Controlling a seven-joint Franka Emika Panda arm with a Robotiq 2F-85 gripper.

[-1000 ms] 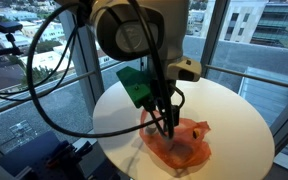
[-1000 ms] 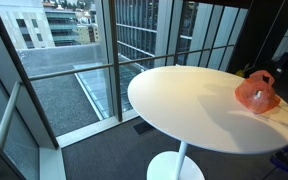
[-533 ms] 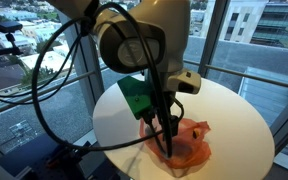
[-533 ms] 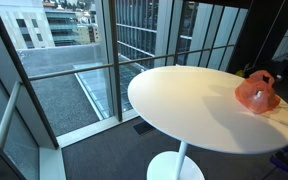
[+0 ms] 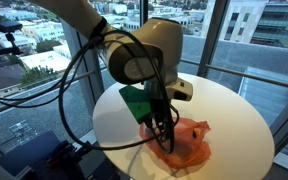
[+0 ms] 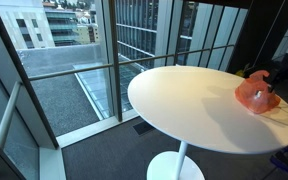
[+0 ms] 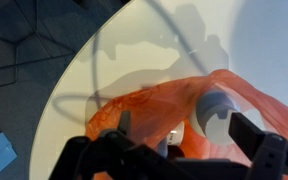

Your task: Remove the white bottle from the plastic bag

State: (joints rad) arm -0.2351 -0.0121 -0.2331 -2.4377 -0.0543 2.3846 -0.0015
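Observation:
An orange plastic bag [image 5: 187,142] lies on the round white table [image 5: 234,108]; it shows in both exterior views [image 6: 256,94]. In the wrist view the bag [image 7: 149,105] fills the lower middle, and the white bottle [image 7: 212,108] shows through it as a pale round end. My gripper [image 7: 184,132] is open, its dark fingers down at the bag on either side of the bottle's end. In an exterior view the gripper [image 5: 165,134] reaches into the bag's far left side. Most of the bottle is hidden by the bag.
The table [image 6: 184,100] stands on a single pedestal by floor-to-ceiling windows. Its curved edge [image 7: 69,75] runs close to the bag, with dark floor beyond. Black cables hang from the arm [image 5: 139,65] above the table.
The arm has come lower over the bag, and the gripper fingers now sit down in the bag. The bag has not moved.

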